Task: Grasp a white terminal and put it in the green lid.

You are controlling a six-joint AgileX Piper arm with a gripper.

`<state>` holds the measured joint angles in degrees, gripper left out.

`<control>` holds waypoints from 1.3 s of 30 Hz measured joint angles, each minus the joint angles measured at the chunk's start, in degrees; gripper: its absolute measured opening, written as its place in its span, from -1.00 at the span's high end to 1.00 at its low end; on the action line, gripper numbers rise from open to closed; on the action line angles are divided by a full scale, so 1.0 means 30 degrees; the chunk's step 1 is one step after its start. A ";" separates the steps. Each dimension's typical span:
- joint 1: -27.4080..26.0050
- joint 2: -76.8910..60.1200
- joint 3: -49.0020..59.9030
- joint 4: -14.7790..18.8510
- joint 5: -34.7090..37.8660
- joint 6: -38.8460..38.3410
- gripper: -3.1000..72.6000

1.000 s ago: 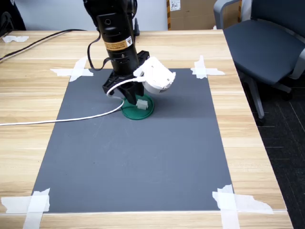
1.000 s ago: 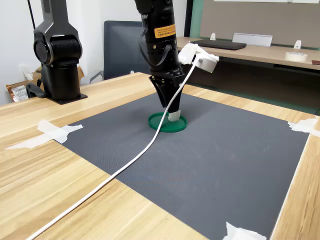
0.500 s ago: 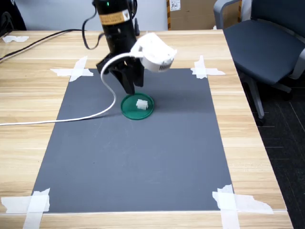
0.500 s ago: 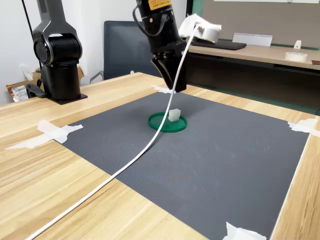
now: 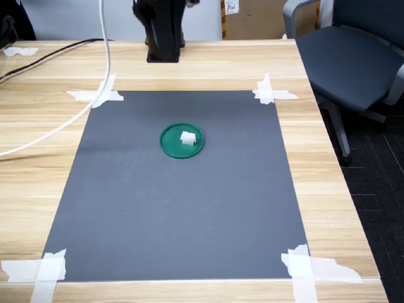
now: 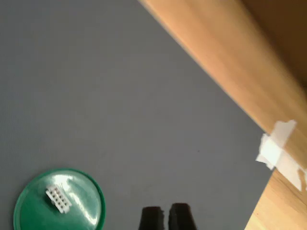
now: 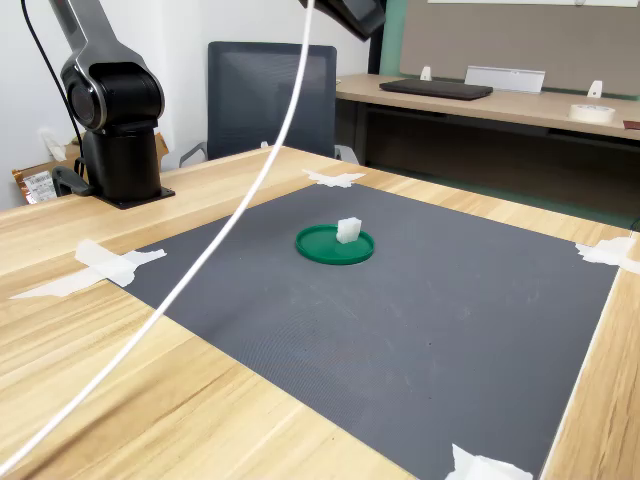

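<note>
The white terminal (image 5: pixel 187 137) (image 7: pixel 348 230) lies inside the green lid (image 5: pixel 171 146) (image 7: pixel 320 246), which rests on the dark grey mat in both exterior views. In the wrist view the terminal (image 6: pixel 58 199) shows its rows of holes, sitting on the lid (image 6: pixel 84 213). My gripper (image 6: pixel 165 218) hangs high above the mat and off to one side of the lid. Its two dark fingertips (image 6: pixel 180 215) are almost together with nothing between them. In the first exterior view the gripper is near the top of the frame; only a dark end of the arm (image 7: pixel 350 12) shows at the second exterior view's top edge.
The grey mat (image 5: pixel 177 208) is taped at its corners to a wooden table (image 5: pixel 328 158). A white cable (image 5: pixel 95 95) (image 7: pixel 250 200) hangs from the arm across the mat's edge. The arm's base (image 7: pixel 120 140) stands on the table. An office chair (image 5: pixel 347 57) is beside it.
The arm has risen away from the lid, up and back toward its base, lifting the white cable and camera with it. The terminal stays in the lid where it was let go.
</note>
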<state>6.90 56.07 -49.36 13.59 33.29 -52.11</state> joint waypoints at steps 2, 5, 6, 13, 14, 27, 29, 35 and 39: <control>0.0000 -0.1312 0.1242 0.0073 -0.1018 0.0613 0.98; 0.0000 -0.3430 0.3464 0.0226 -0.3085 0.2140 0.98; 0.0000 -0.4268 0.4301 0.0314 -0.3795 0.2905 0.98; -0.0595 -1.0055 0.8639 0.0597 -0.5676 0.6668 0.98; -0.0989 -1.0619 0.9072 0.0597 -0.5676 0.6834 0.98; -0.3768 -1.5904 1.3938 0.0612 -0.5447 0.7160 0.98; -0.3768 -1.6032 1.4727 0.0612 -0.5447 0.7160 0.98; -0.3768 -1.6889 1.6234 0.0612 -0.5059 0.7160 0.98; -0.3768 -1.8174 1.6303 0.0612 -0.4977 0.7160 0.98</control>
<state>-4.41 1.55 -0.45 15.43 18.36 -30.63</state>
